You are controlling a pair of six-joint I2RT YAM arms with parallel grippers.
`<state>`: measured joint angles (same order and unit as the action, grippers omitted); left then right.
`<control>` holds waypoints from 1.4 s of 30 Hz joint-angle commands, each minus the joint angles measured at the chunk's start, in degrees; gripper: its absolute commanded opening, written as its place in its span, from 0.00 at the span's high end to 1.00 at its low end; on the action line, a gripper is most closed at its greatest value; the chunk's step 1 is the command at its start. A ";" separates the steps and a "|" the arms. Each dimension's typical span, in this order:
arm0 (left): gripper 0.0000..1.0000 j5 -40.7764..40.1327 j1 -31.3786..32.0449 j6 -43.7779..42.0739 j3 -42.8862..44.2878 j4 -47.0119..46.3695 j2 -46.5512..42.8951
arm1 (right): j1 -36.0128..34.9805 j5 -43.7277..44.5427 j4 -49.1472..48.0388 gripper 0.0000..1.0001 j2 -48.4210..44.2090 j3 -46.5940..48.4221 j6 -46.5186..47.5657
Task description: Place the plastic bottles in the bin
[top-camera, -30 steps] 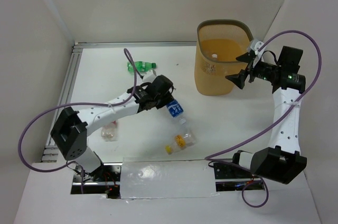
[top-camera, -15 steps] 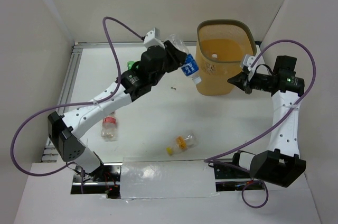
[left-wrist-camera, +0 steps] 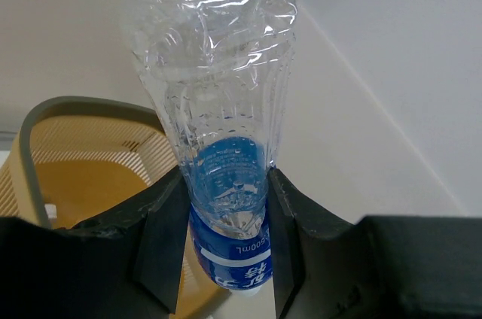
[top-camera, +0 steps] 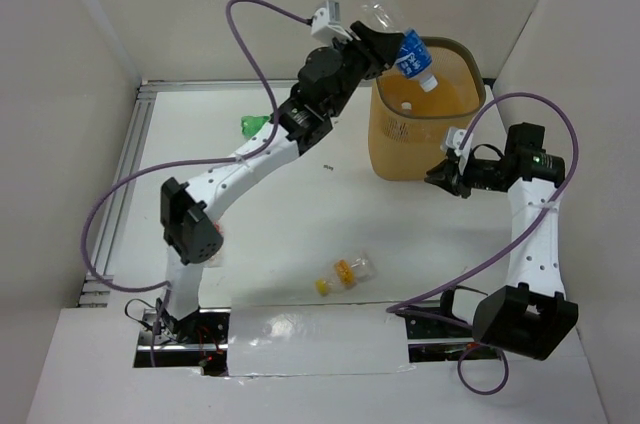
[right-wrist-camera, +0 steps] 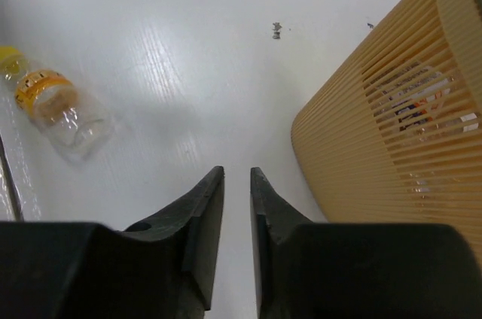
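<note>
My left gripper (top-camera: 388, 47) is shut on a clear plastic bottle with a blue label (top-camera: 400, 36), holding it high over the near-left rim of the orange-tan bin (top-camera: 385, 134). In the left wrist view the crumpled bottle (left-wrist-camera: 218, 101) stands between my fingers, cap end away from me, with the bin's rim (left-wrist-camera: 30, 127) below on the left. My right gripper (top-camera: 441, 178) hangs in front of the bin's front wall, shut and holding nothing (right-wrist-camera: 237, 177). A yellow-capped bottle (top-camera: 346, 271) lies on the table near the front. A green bottle (top-camera: 254, 125) lies partly behind the left arm.
The bin's slatted wall (right-wrist-camera: 392, 131) fills the right of the right wrist view, with bottles dimly visible through it. The yellow-capped bottle (right-wrist-camera: 53, 104) lies to the gripper's left. White walls close in the table on three sides. A small dark speck (top-camera: 327, 166) lies mid-table.
My left arm has raised the blue-labelled bottle from the table up to above the bin's rim. My right gripper has shut and dropped lower beside the bin.
</note>
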<state>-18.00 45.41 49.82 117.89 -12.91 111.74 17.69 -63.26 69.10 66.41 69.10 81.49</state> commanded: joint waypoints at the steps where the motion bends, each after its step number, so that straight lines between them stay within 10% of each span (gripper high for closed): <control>1: 0.70 -2.39 -0.06 -4.64 7.60 -3.80 7.15 | -0.73 0.69 2.79 0.71 -2.60 -0.63 2.09; 15: 0.05 -1.52 -0.06 -12.73 18.43 -0.89 16.23 | -4.68 -1.42 5.16 0.00 -4.80 -8.62 8.58; 21: 0.00 -0.55 -0.06 -18.79 13.96 -0.89 8.16 | -18.37 1.47 -5.69 0.00 -5.50 -16.18 9.58; 30: 0.00 -13.10 -0.06 -26.88 -22.58 18.74 -26.19 | -45.11 15.27 -29.63 0.00 -2.97 -24.45 -8.63; 42: 0.00 -29.20 -4.36 -1.49 -54.50 64.57 -60.14 | -53.98 25.55 -40.62 0.00 4.51 -29.63 -15.66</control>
<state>-43.53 42.35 41.43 65.23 38.74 52.93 -35.07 -41.34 34.20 69.69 40.56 68.14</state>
